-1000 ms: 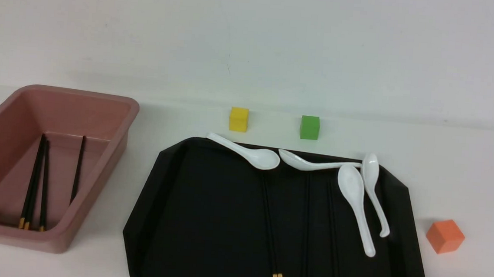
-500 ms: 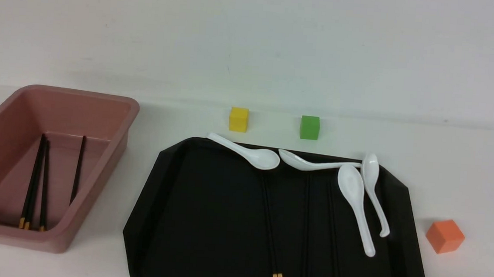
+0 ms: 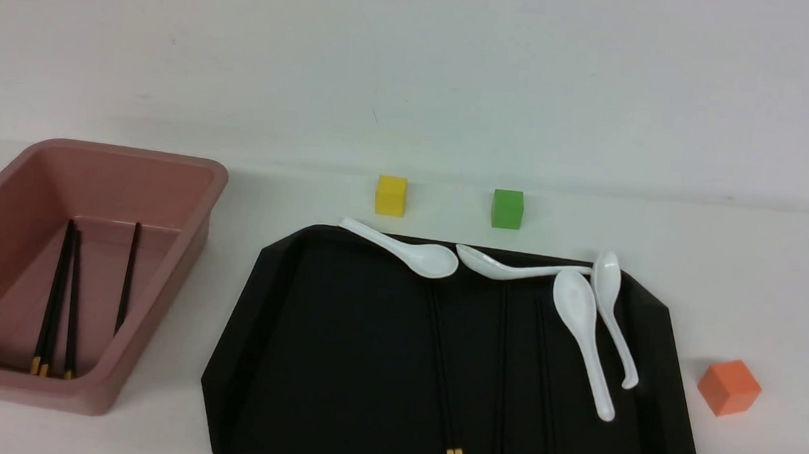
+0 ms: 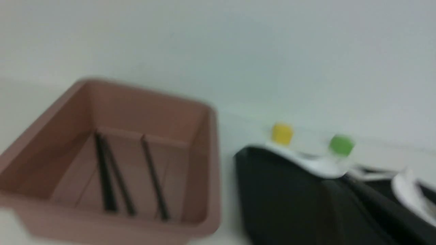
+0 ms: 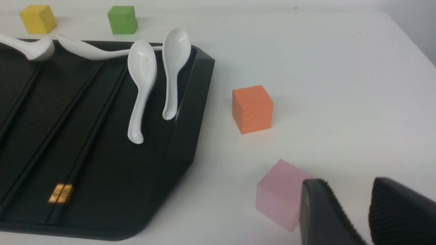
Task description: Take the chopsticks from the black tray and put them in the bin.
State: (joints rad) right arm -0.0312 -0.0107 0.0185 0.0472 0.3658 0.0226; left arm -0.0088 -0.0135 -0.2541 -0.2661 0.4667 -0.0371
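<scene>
Left gripper [image 4: 337, 182]: fingers together, blurred in the left wrist view; nothing seen clamped between them; outside the front view.
Right gripper [image 5: 346, 182]: fingers apart, gap between the tips, nothing in it; near the pink cube [image 5: 284, 194]; outside the front view.
Changed from the earliest front frame: dark shape at the near left corner, below the bin, now gone; tray, bin and their contents lie as before.
Chopsticks, in tray: black chopsticks [image 3: 442, 379] lying lengthwise in the black tray [image 3: 226, 378], in its middle and right part; gold bands visible at the near ends of the left and right pairs.
Chopsticks, in bin: several more on the floor of the dusty-pink bin [image 3: 165, 296], a cluster at left with gold bands, one apart beside the right wall.
Spoons: four white spoons [image 3: 582, 332], two along the tray's far rim, two at its right.
Cubes: yellow cube [image 3: 391, 196] and green cube [image 3: 507, 209] beyond the tray; orange cube [image 3: 728, 388] and pink cube to its right.
</scene>
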